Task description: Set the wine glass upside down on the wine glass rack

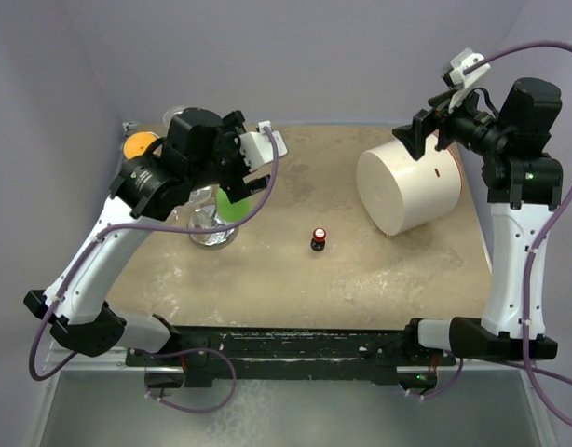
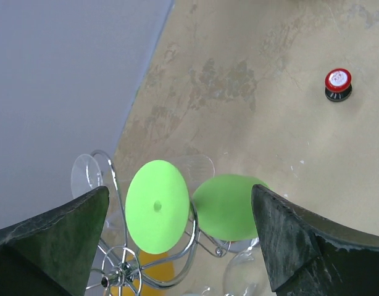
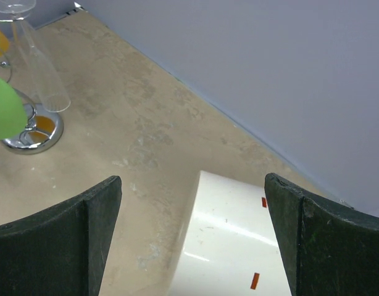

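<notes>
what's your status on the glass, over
Left gripper open above rack; right gripper open by cylinder. Glass hangs foot-up on rack, ungripped. Red cap sits apart from rack.

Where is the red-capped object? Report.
Top view: the red-capped object stands mid-table, wine glass rack to its left, white cylinder to its right.

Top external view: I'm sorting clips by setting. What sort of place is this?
Likely a robot test bench, not a kitchen: two arms bolted to a mottled tan table, plain grey walls, trailing purple cables.
</notes>
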`<action>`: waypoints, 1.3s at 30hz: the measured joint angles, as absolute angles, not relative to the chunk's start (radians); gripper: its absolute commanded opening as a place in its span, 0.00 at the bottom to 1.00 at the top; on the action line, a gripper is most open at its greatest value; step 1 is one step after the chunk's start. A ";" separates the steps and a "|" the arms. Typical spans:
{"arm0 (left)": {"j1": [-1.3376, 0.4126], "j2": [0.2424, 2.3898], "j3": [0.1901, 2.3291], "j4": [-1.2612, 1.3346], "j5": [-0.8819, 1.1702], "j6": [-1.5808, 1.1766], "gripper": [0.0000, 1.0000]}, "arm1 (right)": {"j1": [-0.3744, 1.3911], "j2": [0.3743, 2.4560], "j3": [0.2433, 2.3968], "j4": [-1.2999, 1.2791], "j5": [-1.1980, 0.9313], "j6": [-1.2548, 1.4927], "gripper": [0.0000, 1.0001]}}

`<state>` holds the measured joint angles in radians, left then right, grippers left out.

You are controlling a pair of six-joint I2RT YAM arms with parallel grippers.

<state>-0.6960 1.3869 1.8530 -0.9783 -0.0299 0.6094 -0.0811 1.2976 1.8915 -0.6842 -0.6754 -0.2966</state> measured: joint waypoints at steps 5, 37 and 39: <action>-0.611 1.357 1.865 -0.942 -0.026 0.538 0.99 | -0.082 1.338 1.892 -0.688 -0.645 -0.302 1.00; -0.002 1.051 1.578 -0.561 -0.157 0.173 0.99 | -0.082 1.234 1.745 -0.464 -0.098 -0.135 1.00; 0.028 1.034 1.562 -0.553 -0.140 0.147 0.99 | -0.085 1.182 1.696 -0.430 -0.085 -0.138 1.00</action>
<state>0.0277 1.0344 1.5623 -0.5533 -0.1398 0.1474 -0.0849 1.1824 1.6958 -0.4297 -0.0853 -0.1383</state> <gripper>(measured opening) 0.990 0.998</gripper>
